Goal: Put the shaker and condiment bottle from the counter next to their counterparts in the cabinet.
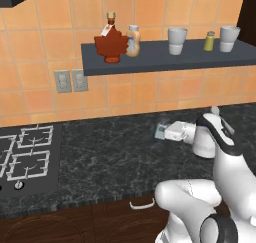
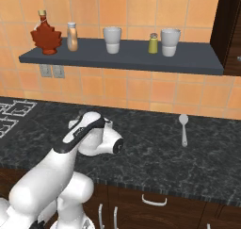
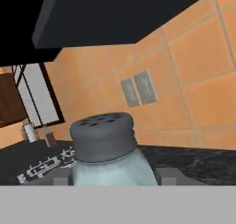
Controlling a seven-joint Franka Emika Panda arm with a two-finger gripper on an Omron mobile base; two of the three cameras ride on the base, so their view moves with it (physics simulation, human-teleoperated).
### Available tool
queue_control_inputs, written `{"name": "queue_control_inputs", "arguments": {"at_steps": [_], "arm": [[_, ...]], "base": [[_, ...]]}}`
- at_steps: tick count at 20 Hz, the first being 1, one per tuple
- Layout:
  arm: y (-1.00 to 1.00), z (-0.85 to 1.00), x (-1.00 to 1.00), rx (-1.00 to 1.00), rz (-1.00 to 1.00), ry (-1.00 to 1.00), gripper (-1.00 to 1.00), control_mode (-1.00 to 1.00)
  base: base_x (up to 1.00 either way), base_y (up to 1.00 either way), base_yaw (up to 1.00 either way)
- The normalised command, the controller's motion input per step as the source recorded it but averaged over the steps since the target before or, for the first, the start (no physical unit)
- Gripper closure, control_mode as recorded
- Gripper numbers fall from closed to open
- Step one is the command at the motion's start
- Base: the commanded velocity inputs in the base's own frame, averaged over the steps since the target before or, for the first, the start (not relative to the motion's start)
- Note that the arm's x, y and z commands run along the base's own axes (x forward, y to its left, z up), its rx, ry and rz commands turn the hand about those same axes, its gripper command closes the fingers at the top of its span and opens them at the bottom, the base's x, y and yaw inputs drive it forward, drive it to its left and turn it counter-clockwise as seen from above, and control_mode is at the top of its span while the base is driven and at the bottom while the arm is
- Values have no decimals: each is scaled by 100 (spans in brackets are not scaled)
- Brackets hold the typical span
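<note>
1. Gripper: held low over the counter, pointing toward the tiled wall. In the hand view its two finger tips stand on either side of the shaker, jaws closed on its body.
2. Shaker: pale blue-grey glass with a grey perforated cap, upright between the jaws; also seen as a small pale shape at the gripper's tip.
3. Cabinet: a dark grey open shelf, high above and beyond the jaws.
4. Condiment bottle: beige-peach with a pale cap, standing on the shelf just beside the dark red maple-leaf bottle.
5. Yellow-green shaker: on the shelf, between two grey cups, well along from the bottles.
6. Spoon: lying flat on the counter, well apart from the jaws.
7. Wall sockets: a pair ahead of the jaws, under the shelf.
8. Hob: far across the counter from the jaws.
</note>
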Motion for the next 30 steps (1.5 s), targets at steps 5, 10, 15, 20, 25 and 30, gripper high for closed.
{"name": "queue_control_inputs", "arguments": {"at_steps": [5,10,15,20,25,30], "arm": [[-26,45,-2,0,-27,0,100,-100],[-22,31,-7,0,-27,0,100,-100],[-21,40,-1,0,-24,0,100,-100],[-20,44,0,0,-21,0,100,-100],[-22,42,-11,0,-21,0,100,-100],[-24,46,-20,0,-19,0,100,-100]], "base": [[0,0,0],[0,0,0],[0,0,0],[0,0,0],[0,0,0],[0,0,0]]}}
